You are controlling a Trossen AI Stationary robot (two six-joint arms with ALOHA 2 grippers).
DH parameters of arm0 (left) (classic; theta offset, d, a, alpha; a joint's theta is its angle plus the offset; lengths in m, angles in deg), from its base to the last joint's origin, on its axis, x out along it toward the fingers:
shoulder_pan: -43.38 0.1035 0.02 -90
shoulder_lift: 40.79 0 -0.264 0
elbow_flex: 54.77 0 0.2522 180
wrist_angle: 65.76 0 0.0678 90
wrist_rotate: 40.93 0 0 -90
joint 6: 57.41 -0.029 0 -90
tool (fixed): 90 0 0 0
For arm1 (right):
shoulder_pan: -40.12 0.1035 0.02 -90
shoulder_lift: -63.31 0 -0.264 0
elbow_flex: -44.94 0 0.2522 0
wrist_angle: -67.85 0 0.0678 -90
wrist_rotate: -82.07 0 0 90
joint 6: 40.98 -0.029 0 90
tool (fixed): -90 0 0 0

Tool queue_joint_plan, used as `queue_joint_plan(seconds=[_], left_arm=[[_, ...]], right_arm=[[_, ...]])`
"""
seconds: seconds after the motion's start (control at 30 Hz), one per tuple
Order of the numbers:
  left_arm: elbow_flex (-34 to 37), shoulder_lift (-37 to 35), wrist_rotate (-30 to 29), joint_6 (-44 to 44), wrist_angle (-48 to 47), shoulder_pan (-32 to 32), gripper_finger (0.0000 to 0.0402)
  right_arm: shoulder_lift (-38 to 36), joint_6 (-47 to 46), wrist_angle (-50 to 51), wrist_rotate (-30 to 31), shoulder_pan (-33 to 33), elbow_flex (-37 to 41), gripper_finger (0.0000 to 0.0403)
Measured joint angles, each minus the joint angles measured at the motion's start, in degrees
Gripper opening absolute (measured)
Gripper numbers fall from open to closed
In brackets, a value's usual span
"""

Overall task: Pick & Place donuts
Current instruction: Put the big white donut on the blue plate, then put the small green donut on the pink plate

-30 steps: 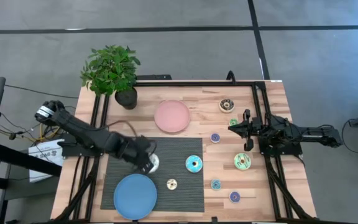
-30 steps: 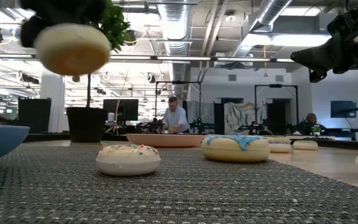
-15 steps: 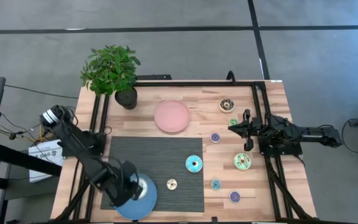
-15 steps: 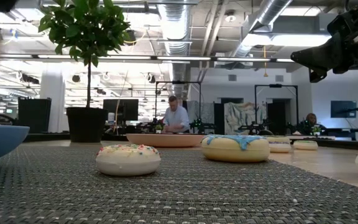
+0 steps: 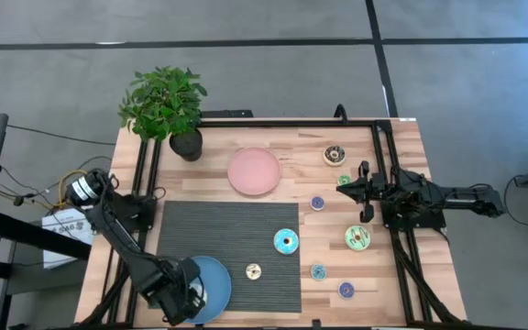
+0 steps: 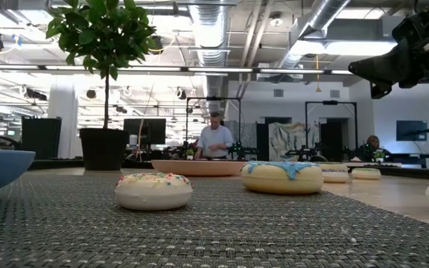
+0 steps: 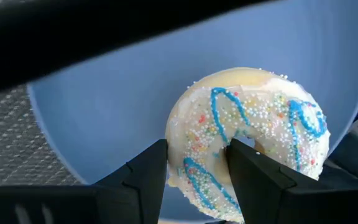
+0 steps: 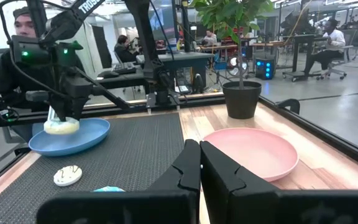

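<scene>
Your left gripper (image 5: 186,295), from above, is hovering over the blue plate (image 5: 214,280). Wrist-side, its fingers (image 7: 145,174) are grasping the cream donut (image 7: 247,140) above that plate. Your right gripper (image 8: 199,165) is waiting, clenched, beyond the pink plate (image 8: 253,149).

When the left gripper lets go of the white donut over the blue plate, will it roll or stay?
The left gripper holds the white donut by its ring, tilted, so it may tip flat. The blue plate is dished, which probably keeps it in. It looks stiff: the fingers do not dent it.

Potted plant (image 5: 166,107) – far corner, pink plate (image 5: 253,171), blue plate (image 5: 214,282), grey mat (image 5: 246,229)
</scene>
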Motion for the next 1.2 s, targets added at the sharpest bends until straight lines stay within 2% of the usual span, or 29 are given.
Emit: queue_joint_plan(seconds=[0.37, 0.97, 1.2], left_arm=[[0.0, 0.0, -1.2, 0.9, -7.3, -4.3, 0.0158], [0.0, 0.0, -3.7, -6.6, -7.5, -4.1, 0.0158], [0.0, 0.0, -3.7, -6.9, -7.5, -4.0, 0.0158]], right_arm=[[0.0, 0.0, 0.0, 0.0, 0.0, 0.0, 0.0], [0.0, 0.0, 0.0, 0.0, 0.0, 0.0, 0.0], [0.0, 0.0, 0.0, 0.0, 0.0, 0.0, 0.0]])
